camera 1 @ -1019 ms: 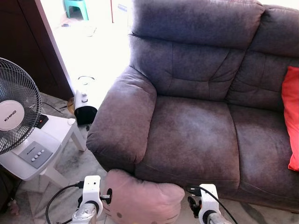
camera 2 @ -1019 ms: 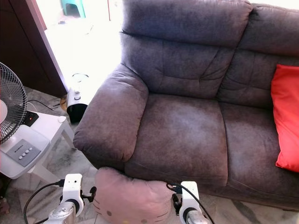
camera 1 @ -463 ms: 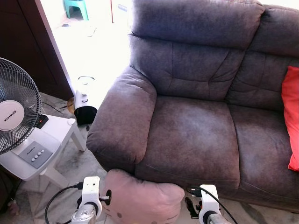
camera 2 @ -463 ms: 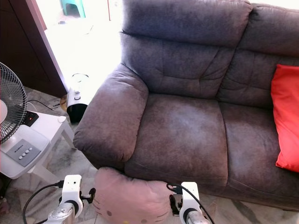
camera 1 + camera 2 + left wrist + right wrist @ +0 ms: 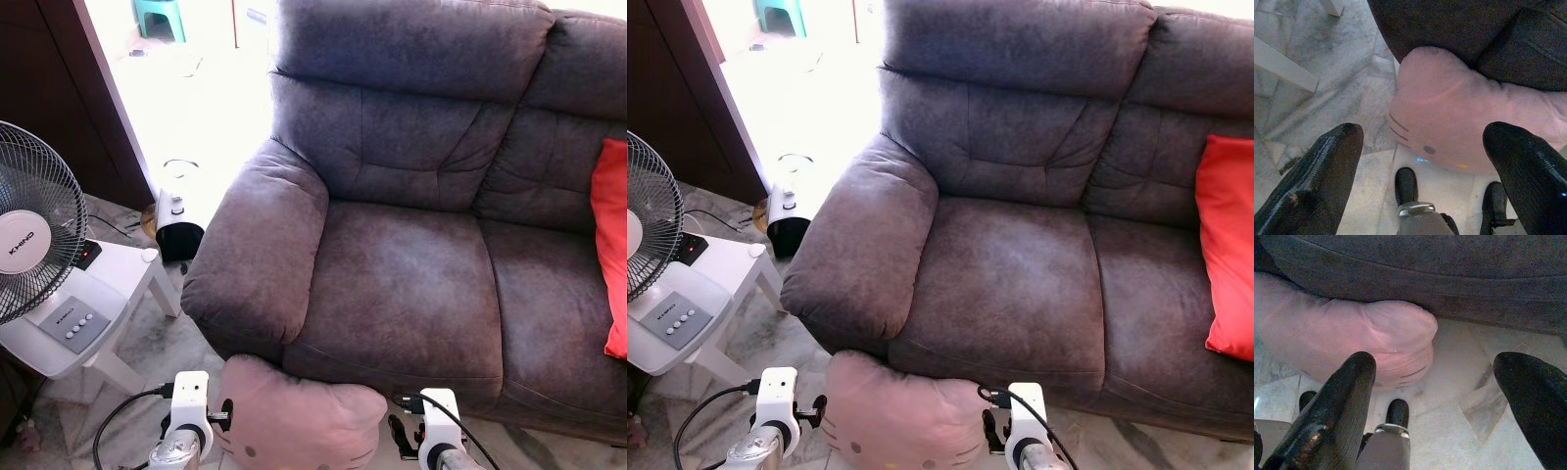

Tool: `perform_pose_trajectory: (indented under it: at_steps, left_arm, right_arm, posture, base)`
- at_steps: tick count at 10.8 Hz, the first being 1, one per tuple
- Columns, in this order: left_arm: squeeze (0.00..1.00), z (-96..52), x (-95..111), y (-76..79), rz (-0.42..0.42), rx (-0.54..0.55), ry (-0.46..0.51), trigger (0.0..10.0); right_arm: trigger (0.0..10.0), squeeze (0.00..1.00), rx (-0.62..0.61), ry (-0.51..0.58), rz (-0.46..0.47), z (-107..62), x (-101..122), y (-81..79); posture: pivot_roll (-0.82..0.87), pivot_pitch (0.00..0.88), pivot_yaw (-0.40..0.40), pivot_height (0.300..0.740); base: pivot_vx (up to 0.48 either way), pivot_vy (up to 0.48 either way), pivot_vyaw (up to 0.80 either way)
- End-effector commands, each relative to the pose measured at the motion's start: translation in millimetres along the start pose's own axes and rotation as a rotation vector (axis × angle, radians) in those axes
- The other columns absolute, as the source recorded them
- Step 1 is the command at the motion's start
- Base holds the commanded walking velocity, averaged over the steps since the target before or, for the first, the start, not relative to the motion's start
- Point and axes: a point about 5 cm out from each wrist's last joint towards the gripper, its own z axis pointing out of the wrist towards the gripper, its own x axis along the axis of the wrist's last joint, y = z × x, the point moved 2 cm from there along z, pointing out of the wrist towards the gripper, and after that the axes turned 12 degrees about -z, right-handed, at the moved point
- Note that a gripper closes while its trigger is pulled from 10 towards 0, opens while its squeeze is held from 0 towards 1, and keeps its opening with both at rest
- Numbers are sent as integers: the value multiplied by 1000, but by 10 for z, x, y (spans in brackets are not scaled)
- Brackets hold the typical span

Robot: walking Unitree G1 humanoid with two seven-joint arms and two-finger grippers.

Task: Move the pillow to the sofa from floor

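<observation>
Pink pillow against the sofa front, flanked by left gripper and right gripper, fingers spread apart.

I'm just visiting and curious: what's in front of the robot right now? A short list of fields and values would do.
pillow: pink pillow, against the sofa's front edge, between the two grippers
sofa: grey sofa, seat bare
cushion: red cushion on the sofa's right side
left gripper: left gripper, fingers open, at the pillow's left side
right gripper: right gripper, fingers open, at the pillow's right end
nearby: fan on a white table
</observation>
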Motion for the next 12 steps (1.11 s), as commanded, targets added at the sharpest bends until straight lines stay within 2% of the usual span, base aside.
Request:
perform_pose_trajectory:
  at_steps: [1, 12]
  left_arm:
    - [0, -19, -80, -21, 6, 6, -33, 10000]
    - [0, -20, -89, -7, 6, 3, -33, 10000]
  right_arm:
    - [10000, 0, -8, -30, 10, -19, -87, 12]
    - [10000, 0, 5, 12, 4, 10, 39, -39]
  posture:
    - [93, 117, -88, 740]
    - [92, 114, -89, 740]
  base:
    - [0, 0, 0]
    - [0, 0, 0]
